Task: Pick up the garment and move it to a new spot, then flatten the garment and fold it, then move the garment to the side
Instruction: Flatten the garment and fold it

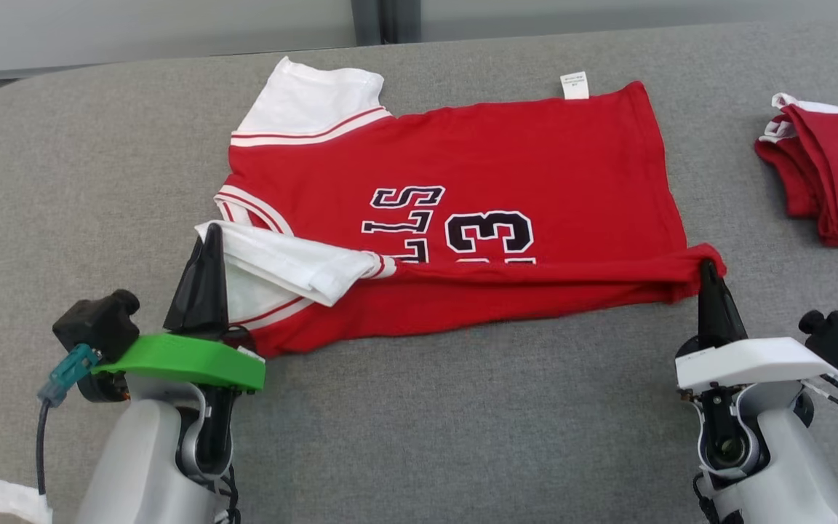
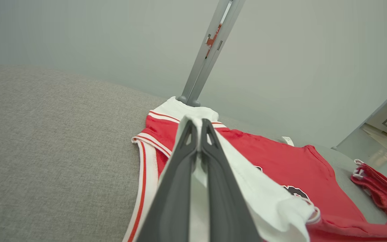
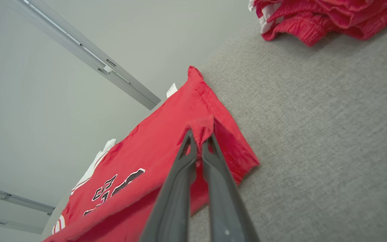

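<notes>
A red jersey (image 1: 463, 175) lies spread on the grey surface (image 1: 419, 437), in its middle and reaching toward the far edge, collar end toward the left edge and hem toward the right. The left gripper (image 1: 210, 234) is closed tight on the near white sleeve (image 1: 295, 266), with white cloth pinched between its fingers and raised off the surface. The right gripper (image 1: 707, 266) is likewise clamped on the near hem corner (image 1: 703, 256), red cloth bunched at its tips. Between the two grips the jersey's near edge is lifted and turned over toward the far edge, making a long fold that covers the lower part of the black-and-white lettering (image 1: 455, 225). The other sleeve (image 1: 310, 98) rests flat close to the far edge, and a small white label (image 1: 574, 84) sticks out from the jersey's far side. At the right edge sits a pile (image 1: 833, 175) of red cloth with white trim, apart from the jersey.
</notes>
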Tool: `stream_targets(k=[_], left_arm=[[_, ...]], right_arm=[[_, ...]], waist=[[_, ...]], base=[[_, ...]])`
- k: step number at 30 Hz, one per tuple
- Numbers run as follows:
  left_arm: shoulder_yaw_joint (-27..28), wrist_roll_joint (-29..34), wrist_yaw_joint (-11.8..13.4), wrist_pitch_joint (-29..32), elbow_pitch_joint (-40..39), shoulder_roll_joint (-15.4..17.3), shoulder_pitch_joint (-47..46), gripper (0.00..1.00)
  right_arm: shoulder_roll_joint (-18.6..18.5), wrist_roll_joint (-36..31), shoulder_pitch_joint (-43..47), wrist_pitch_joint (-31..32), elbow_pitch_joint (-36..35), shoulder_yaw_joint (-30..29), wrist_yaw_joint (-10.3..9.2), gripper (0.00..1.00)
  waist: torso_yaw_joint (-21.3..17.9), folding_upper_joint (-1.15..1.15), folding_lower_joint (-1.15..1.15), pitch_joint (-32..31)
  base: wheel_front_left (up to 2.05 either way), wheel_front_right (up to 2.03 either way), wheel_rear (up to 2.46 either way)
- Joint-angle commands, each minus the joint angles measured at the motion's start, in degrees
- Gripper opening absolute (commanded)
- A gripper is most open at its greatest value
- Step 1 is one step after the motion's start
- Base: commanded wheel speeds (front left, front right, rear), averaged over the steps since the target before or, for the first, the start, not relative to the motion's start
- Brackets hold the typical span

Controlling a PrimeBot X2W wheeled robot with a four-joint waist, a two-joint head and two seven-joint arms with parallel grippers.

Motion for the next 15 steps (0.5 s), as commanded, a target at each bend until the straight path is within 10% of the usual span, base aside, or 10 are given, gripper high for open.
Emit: stream_targets(k=[1,9,11,13,15], left_arm=[[0.7,1.0,-0.2,-0.3,0.9,-0.2,-1.9,0.00],[3.8,3.7,-0.4,-0.3,7.5,-1.7,-7.7,0.00],[4.3,4.5,-0.3,-0.3,8.8,-2.0,-8.8,0.00],[4.8,5.2,-0.4,-0.2,11.0,-2.4,-10.6,0.00],[4.9,5.9,-0.4,-0.2,12.7,-2.5,-11.5,0.12]], right_arm=[[-0.1,-0.8,-1.6,-0.1,1.3,-0.3,0.00,0.00],[-0.1,-3.7,-10.2,-0.1,10.4,-0.8,0.00,0.00],[-0.1,-3.9,-11.8,-0.3,12.0,-0.2,0.00,0.25],[-0.1,-4.2,-14.1,-0.5,14.4,0.6,0.00,1.00],[-0.1,-4.7,-15.3,-0.9,15.5,1.0,0.00,1.00]], waist=[[-0.6,0.00,0.00,1.5],[-0.9,0.00,0.00,4.1],[-1.0,0.00,0.00,4.5],[-1.0,0.00,0.00,4.9],[-1.1,0.00,0.00,5.0]], base=[[0.00,0.00,0.00],[0.00,0.00,0.00],[0.00,0.00,0.00],[0.00,0.00,0.00],[0.00,0.00,0.00]])
